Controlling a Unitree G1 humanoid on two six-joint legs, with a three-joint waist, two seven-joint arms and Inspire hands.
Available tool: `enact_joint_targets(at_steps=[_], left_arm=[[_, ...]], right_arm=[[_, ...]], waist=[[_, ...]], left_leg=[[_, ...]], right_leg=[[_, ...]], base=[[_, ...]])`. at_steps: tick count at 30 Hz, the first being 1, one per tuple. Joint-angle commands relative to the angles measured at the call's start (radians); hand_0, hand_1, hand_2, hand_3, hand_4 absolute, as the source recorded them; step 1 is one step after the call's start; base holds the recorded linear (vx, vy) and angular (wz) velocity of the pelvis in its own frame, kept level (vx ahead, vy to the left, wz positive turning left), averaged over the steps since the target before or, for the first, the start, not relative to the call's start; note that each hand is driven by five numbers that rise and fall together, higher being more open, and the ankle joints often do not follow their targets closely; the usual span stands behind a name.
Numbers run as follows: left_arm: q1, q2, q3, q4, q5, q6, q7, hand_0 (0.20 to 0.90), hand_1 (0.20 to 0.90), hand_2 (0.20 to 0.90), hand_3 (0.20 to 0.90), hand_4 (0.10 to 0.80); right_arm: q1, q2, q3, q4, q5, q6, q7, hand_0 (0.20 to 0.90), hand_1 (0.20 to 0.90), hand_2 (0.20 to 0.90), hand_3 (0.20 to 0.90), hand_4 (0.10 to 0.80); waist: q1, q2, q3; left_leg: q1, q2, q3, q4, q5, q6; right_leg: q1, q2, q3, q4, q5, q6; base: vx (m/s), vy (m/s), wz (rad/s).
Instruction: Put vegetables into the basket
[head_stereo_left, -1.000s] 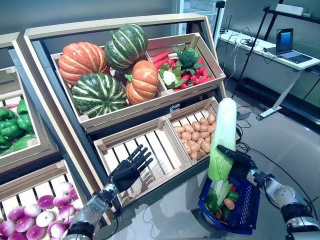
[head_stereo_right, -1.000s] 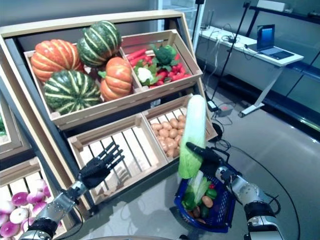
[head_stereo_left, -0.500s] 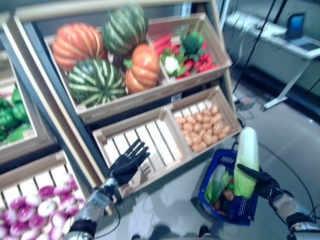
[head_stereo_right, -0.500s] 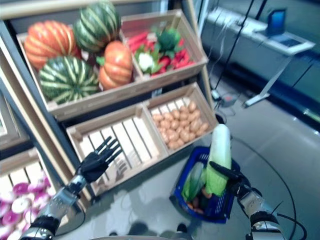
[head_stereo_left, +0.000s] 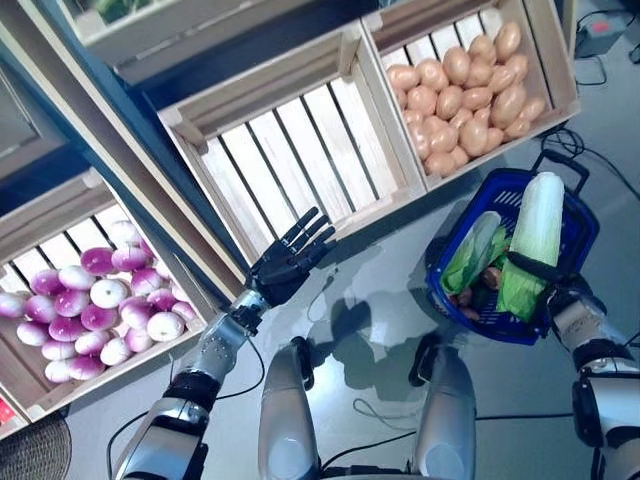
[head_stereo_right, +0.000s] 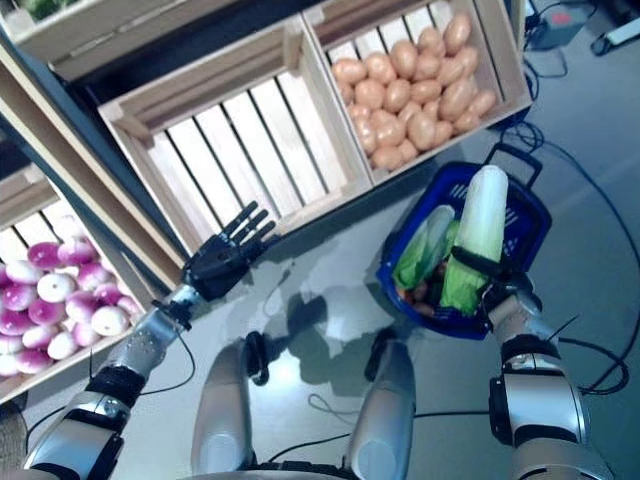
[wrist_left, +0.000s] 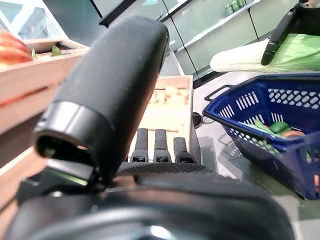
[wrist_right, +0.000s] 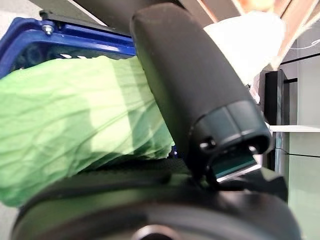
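My right hand (head_stereo_left: 558, 296) is shut on a long pale-green napa cabbage (head_stereo_left: 530, 240). It holds the cabbage slanted over the near right side of the blue plastic basket (head_stereo_left: 443, 276) on the floor, leafy end low against the rim. My right wrist view shows the thumb (wrist_right: 190, 85) curled over the green leaves (wrist_right: 75, 115). A second leafy green vegetable (head_stereo_left: 474, 252) and small orange and green pieces lie in the basket. My left hand (head_stereo_left: 287, 264) is open, fingers spread, above the floor before an empty wooden crate (head_stereo_left: 290, 140).
The wooden stand's low crates run along the far side, one (head_stereo_left: 470, 80) just behind the basket and another (head_stereo_left: 60, 300) at the left. Grey floor (head_stereo_left: 370, 300) lies between my hands. The basket's black handle (head_stereo_left: 560, 165) lies at its far rim.
The camera has tilted down toward the floor. My right hand has lowered the cabbage from upright above the basket to slanted over its rim. My left hand stays open.
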Motion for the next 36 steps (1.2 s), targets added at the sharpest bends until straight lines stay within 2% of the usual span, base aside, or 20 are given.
enact_joint_targets(at_steps=[1, 4, 5, 6, 12, 20, 21, 29, 32, 33, 34, 36], left_arm=[[-0.045, -0.018, -0.010, -0.134, -0.093, -0.069, -0.022, 0.900, 0.900, 0.900, 0.900, 0.800], [-0.049, -0.017, -0.013, -0.157, -0.115, -0.059, -0.011, 0.900, 0.900, 0.900, 0.900, 0.800], [-0.049, -0.017, -0.015, -0.160, -0.115, -0.059, -0.008, 0.900, 0.900, 0.900, 0.900, 0.800], [-0.050, -0.019, -0.020, -0.166, -0.113, -0.063, -0.002, 0.900, 0.900, 0.900, 0.900, 0.800], [-0.041, -0.016, -0.024, -0.182, -0.118, -0.065, 0.002, 0.900, 0.900, 0.900, 0.900, 0.800], [-0.046, -0.011, -0.033, -0.189, -0.115, -0.054, -0.009, 0.900, 0.900, 0.900, 0.900, 0.800], [-0.043, -0.009, -0.033, -0.191, -0.112, -0.052, -0.015, 0.900, 0.900, 0.900, 0.900, 0.800], [-0.035, 0.000, -0.024, -0.181, -0.137, -0.033, -0.008, 0.900, 0.900, 0.900, 0.900, 0.800], [-0.009, -0.012, -0.027, -0.158, -0.091, -0.042, -0.012, 0.900, 0.900, 0.900, 0.900, 0.800], [-0.008, -0.012, -0.027, -0.158, -0.091, -0.043, -0.012, 0.900, 0.900, 0.900, 0.900, 0.800], [-0.003, -0.012, -0.035, -0.146, -0.061, -0.058, -0.002, 0.900, 0.900, 0.900, 0.900, 0.800], [0.001, -0.020, -0.039, -0.129, -0.056, -0.038, 0.017, 0.900, 0.900, 0.900, 0.900, 0.800]], right_arm=[[-0.023, -0.117, 0.005, -0.001, 0.032, -0.127, -0.030, 0.300, 0.300, 0.300, 0.300, 0.400], [-0.021, -0.131, -0.005, 0.006, 0.016, -0.111, -0.051, 0.300, 0.300, 0.300, 0.300, 0.400], [-0.021, -0.137, -0.006, 0.010, 0.018, -0.106, -0.056, 0.382, 0.382, 0.382, 0.382, 0.455], [-0.024, -0.148, -0.010, 0.021, 0.022, -0.101, -0.065, 0.900, 0.900, 0.900, 0.900, 0.800], [-0.010, -0.156, -0.038, 0.027, 0.058, -0.088, -0.078, 0.900, 0.900, 0.900, 0.900, 0.800], [0.018, -0.139, -0.052, 0.021, 0.050, -0.097, -0.073, 0.900, 0.900, 0.900, 0.900, 0.800], [0.024, -0.139, -0.055, 0.015, 0.053, -0.093, -0.062, 0.900, 0.900, 0.900, 0.900, 0.800], [0.043, -0.100, -0.052, -0.004, 0.041, -0.107, -0.046, 0.900, 0.900, 0.900, 0.900, 0.800], [0.064, -0.051, -0.044, -0.013, 0.051, -0.109, -0.026, 0.900, 0.900, 0.900, 0.900, 0.800], [0.065, -0.050, -0.044, -0.014, 0.051, -0.109, -0.027, 0.900, 0.900, 0.900, 0.900, 0.800], [0.070, -0.036, -0.039, -0.018, 0.064, -0.107, -0.013, 0.900, 0.900, 0.900, 0.900, 0.800], [0.081, -0.014, -0.032, -0.025, 0.091, -0.105, 0.006, 0.900, 0.900, 0.900, 0.900, 0.800]], waist=[[-0.010, 0.015, -0.063], [-0.016, 0.018, -0.056], [-0.017, 0.018, -0.055], [-0.018, 0.018, -0.055], [-0.021, 0.013, -0.054], [-0.023, 0.005, -0.066], [-0.024, 0.000, -0.070], [-0.018, -0.014, -0.100], [-0.010, -0.018, -0.129], [-0.009, -0.019, -0.128], [-0.007, -0.020, -0.140], [-0.003, -0.024, -0.158]], left_leg=[[-0.006, 0.017, 0.016, 0.133, -0.169, -0.015], [-0.061, 0.027, -0.006, 0.234, -0.217, -0.024], [-0.069, 0.029, -0.010, 0.249, -0.224, -0.025], [-0.086, 0.032, -0.017, 0.277, -0.237, -0.028], [-0.119, 0.038, -0.041, 0.345, -0.272, -0.037], [-0.081, 0.046, -0.037, 0.306, -0.260, -0.043], [-0.069, 0.048, -0.028, 0.263, -0.219, -0.039], [0.052, 0.068, 0.007, 0.078, -0.137, -0.044], [0.137, 0.074, 0.034, -0.081, -0.057, -0.044], [0.143, 0.073, 0.035, -0.087, -0.054, -0.044], [0.170, 0.071, 0.045, -0.146, -0.024, -0.044], [0.217, 0.060, 0.056, -0.231, 0.022, -0.043]], right_leg=[[0.034, -0.017, 0.030, 0.133, -0.119, -0.039], [-0.023, -0.027, 0.055, 0.213, -0.154, -0.035], [-0.032, -0.029, 0.059, 0.225, -0.158, -0.034], [-0.052, -0.031, 0.067, 0.250, -0.167, -0.033], [-0.098, -0.031, 0.084, 0.315, -0.190, -0.024], [-0.073, -0.023, 0.089, 0.286, -0.173, -0.009], [-0.059, -0.022, 0.083, 0.243, -0.136, -0.013], [0.050, -0.021, 0.059, 0.096, -0.068, 0.003], [0.139, -0.001, 0.032, -0.033, -0.010, 0.006], [0.145, 0.000, 0.031, -0.039, -0.007, 0.006], [0.178, 0.008, 0.017, -0.098, 0.016, 0.007], [0.236, 0.025, -0.007, -0.185, 0.047, 0.007]], base=[[-0.067, 0.012, 0.09], [-0.045, 0.003, 0.07], [-0.043, 0.012, 0.04], [-0.041, 0.014, -0.03], [-0.026, 0.015, 0.03], [-0.005, 0.010, -0.02], [-0.046, 0.017, -0.03], [0.027, 0.017, -0.07], [0.066, 0.005, -0.05], [0.039, 0.013, -0.04], [0.030, 0.011, -0.07], [0.046, 0.013, -0.07]])
